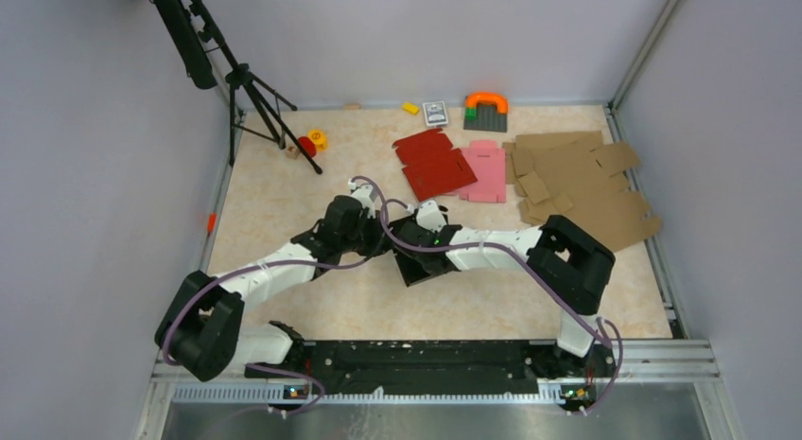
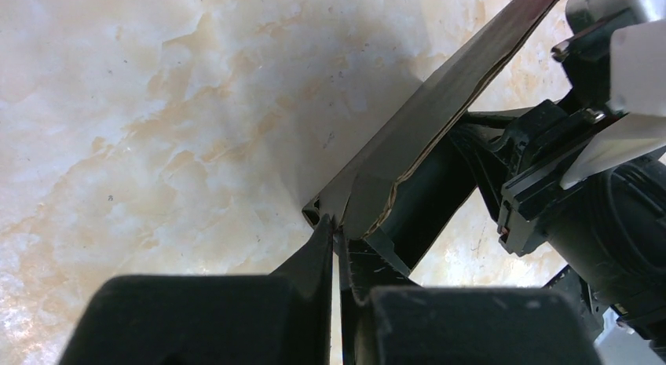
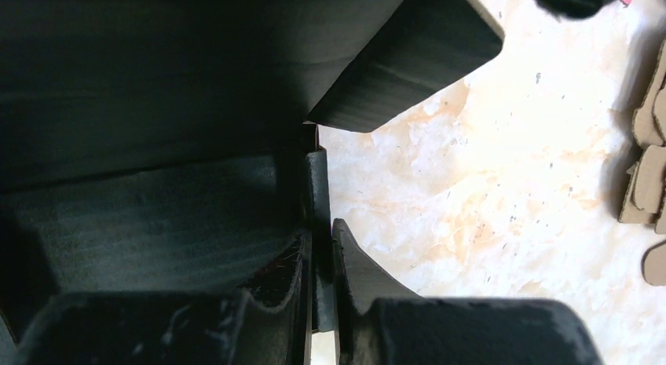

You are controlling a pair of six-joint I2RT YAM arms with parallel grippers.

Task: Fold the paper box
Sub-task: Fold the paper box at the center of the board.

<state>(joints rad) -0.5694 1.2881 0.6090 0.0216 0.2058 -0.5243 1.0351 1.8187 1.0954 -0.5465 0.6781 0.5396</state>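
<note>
Left gripper [image 2: 336, 238]: closed on the paper box [image 2: 448, 98] corner.
Right gripper [image 3: 320, 239]: pinching a panel edge, I'd say as brace.

The paper box [image 2: 440, 106] is thin black card, matt, faintly ribbed across its panels, with a paler fibrous cut edge. The table [image 1: 284, 175] is smooth, marble-patterned cream with a slight sheen. Far right, the cardboard sheets [image 1: 586, 189] are raw brown and matt. The red blank [image 1: 433, 164] and pink blank [image 1: 484, 170] are matt card too.
</note>
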